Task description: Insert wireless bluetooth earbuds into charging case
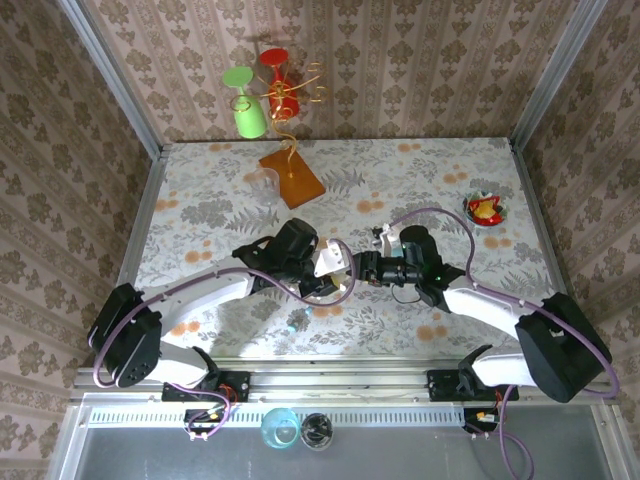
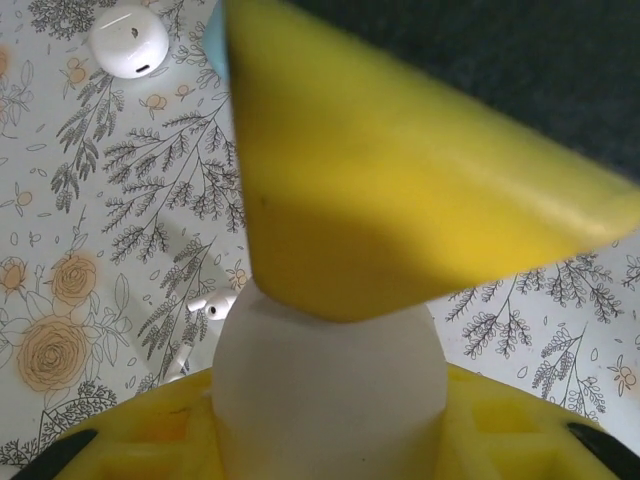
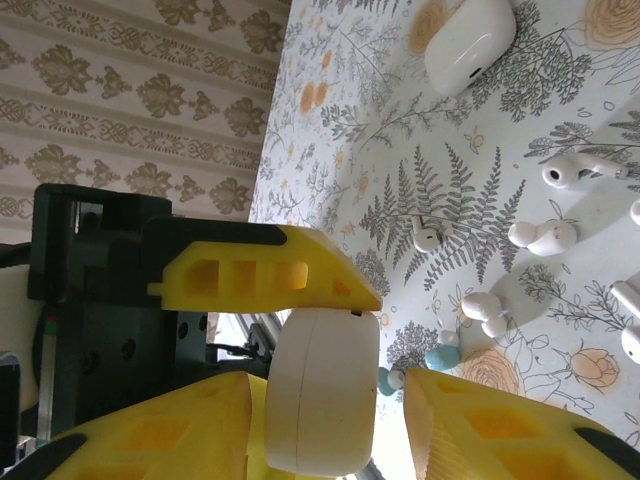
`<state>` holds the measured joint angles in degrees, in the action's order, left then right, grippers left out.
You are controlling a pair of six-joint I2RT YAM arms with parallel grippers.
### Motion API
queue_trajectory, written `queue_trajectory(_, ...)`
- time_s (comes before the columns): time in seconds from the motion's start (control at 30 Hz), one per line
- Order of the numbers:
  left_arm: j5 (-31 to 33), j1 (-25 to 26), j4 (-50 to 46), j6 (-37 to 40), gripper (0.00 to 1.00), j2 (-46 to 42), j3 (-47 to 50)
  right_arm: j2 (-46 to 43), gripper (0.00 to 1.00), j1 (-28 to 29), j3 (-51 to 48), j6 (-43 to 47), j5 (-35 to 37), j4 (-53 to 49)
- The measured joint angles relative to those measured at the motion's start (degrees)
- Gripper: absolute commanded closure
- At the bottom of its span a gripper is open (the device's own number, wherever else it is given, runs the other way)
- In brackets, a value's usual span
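Note:
My left gripper (image 1: pixel 322 266) is shut on a white pebble-shaped charging case (image 1: pixel 329 260), holding it above the middle of the table. In the left wrist view the case (image 2: pixel 330 385) sits clamped between yellow fingers (image 2: pixel 400 200). My right gripper (image 1: pixel 366 268) faces it from the right. In the right wrist view its two yellow fingers (image 3: pixel 500 430) straddle the case (image 3: pixel 322 390); one side is close against it and a gap shows on the other. Several small white earbuds (image 3: pixel 575 170) (image 3: pixel 545 237) (image 3: pixel 427 235) lie loose on the tablecloth below, one of them (image 2: pixel 215 305) beside the held case.
A second white case (image 3: pixel 468 42) (image 2: pixel 130 40) lies closed on the table. A glass rack (image 1: pixel 290 150) with green and red glasses stands at the back, with a clear glass (image 1: pixel 262 183) beside it. A small red bowl (image 1: pixel 485 208) sits at the right. Patterned walls enclose the table.

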<state>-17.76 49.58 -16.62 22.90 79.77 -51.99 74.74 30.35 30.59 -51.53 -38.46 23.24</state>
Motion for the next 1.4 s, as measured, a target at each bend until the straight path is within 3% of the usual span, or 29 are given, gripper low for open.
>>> queue_trajectory(0.13, 0.2, 0.0, 0.9, 0.2, 0.66, 0.0, 0.2, 1.3, 0.54, 0.6, 0.0, -0.2, -0.4, 0.9)
queue_trajectory(0.3, 0.9, 0.0, 1.6, 0.3, 0.65, 0.0, 0.7, 2.2, 0.65, 0.9, -0.1, -0.5, -0.9, 2.0)
queue_trajectory(0.4, 1.1, 0.0, 2.9, 0.3, 0.58, 0.0, 1.4, 2.2, 0.72, 1.0, -0.1, -0.7, -0.8, 2.1)
queue_trajectory(0.47, 1.2, -0.1, 5.0, 0.3, 0.5, -0.7, 3.0, 2.2, 0.76, 0.9, -0.1, -0.7, -0.7, 2.0)
queue_trajectory(0.7, -0.3, -3.0, 16.0, -5.2, 0.01, -7.8, 11.1, 0.7, 0.77, -2.1, -0.1, -2.1, -1.5, 2.5)
queue_trajectory(0.83, -1.2, -5.2, 28.0, -10.5, 0.0, -12.2, 17.4, -0.2, 0.8, -5.1, -0.3, -5.3, -4.2, 6.4)
queue_trajectory(1.03, -2.1, -7.4, 49.8, -16.9, 0.0, -13.5, 28.2, 0.5, 0.84, -8.0, -1.0, -15.7, -9.8, 20.3)
queue_trajectory(1.27, -7.9, -10.5, 68.0, -19.1, 0.06, -9.0, 29.3, 6.7, 0.91, -8.3, -1.1, -31.2, -12.0, 40.0)
queue_trajectory(1.4, -12.8, -13.1, 79.8, -21.8, 0.13, -1.8, 29.8, 7.9, 0.96, -8.3, -1.5, -36.6, -12.0, 45.0)
